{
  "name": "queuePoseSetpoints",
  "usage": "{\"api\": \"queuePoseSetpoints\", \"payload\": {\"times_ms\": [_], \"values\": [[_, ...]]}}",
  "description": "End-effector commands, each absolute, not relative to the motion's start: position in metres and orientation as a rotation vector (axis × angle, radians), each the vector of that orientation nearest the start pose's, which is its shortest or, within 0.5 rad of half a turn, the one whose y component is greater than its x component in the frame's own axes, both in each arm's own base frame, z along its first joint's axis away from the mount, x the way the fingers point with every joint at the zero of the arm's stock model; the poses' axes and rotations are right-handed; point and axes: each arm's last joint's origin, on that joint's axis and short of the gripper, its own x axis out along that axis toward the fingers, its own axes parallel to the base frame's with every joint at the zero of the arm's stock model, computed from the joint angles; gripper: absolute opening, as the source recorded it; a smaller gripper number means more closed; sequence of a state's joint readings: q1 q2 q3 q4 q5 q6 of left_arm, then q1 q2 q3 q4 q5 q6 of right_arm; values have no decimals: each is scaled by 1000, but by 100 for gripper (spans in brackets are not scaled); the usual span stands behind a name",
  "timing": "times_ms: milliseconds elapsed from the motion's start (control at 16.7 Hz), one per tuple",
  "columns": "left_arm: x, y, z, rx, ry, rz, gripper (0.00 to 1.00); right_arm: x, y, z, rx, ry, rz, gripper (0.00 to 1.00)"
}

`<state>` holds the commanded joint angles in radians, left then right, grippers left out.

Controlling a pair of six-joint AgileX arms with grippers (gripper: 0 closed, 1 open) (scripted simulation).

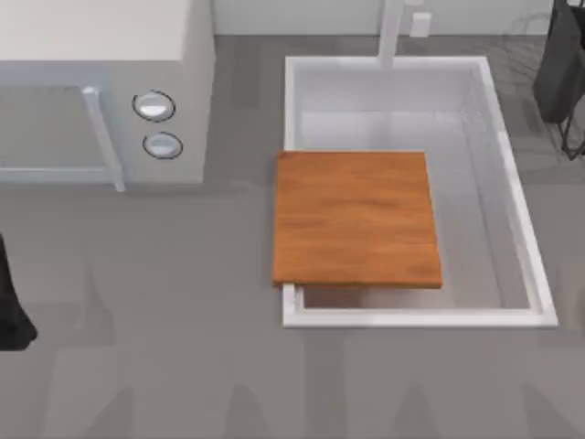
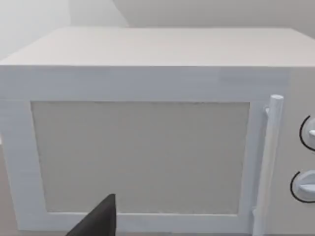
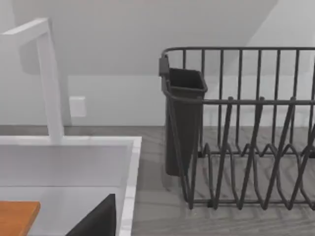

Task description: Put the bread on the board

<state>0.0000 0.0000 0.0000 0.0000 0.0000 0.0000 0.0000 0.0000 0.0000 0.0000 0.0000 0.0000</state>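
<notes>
The board [image 1: 355,219], a thin flat rectangle of orange-brown wood with visible grain, is laid across the left part of the white sink [image 1: 411,317]. It bridges the basin and so offers a level surface; its top is bare. The sink is sunk into the grey desk [image 1: 183,366], with a white faucet [image 3: 49,83] at its far rim.

The bread is judged to be hidden, possibly behind the door [image 2: 140,157] of the microwave [image 1: 101,37], which is closed. The microwave is a smooth white box with a bar handle [image 2: 269,157] and two round knobs [image 1: 154,106].

The left arm [image 1: 11,306] is held at the desk's left edge, and the left gripper [image 2: 96,219] is aimed at the microwave door, probably so the handle can be reached first. The right gripper [image 3: 96,219] is parked off the sink's near right corner, facing a dark wire dish rack [image 3: 256,147]. How wide either gripper stands cannot be told. The task is judged to be at its start.
</notes>
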Motion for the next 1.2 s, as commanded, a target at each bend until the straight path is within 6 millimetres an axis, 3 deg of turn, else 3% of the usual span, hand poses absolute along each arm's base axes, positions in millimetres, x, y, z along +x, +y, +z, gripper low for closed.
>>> {"api": "queuePoseSetpoints", "payload": {"times_ms": [240, 600, 840, 1200], "values": [[106, -1, 160, 0, 0, 0, 100, 106, -2, 165, 1, 28, -4, 100], [106, -1, 160, 0, 0, 0, 100, 123, -4, 205, 14, 334, -26, 100], [106, -1, 160, 0, 0, 0, 100, 168, -8, 219, 37, 734, -50, 100], [106, -1, 160, 0, 0, 0, 100, 248, -18, 205, 81, 1274, -87, 100]]}}
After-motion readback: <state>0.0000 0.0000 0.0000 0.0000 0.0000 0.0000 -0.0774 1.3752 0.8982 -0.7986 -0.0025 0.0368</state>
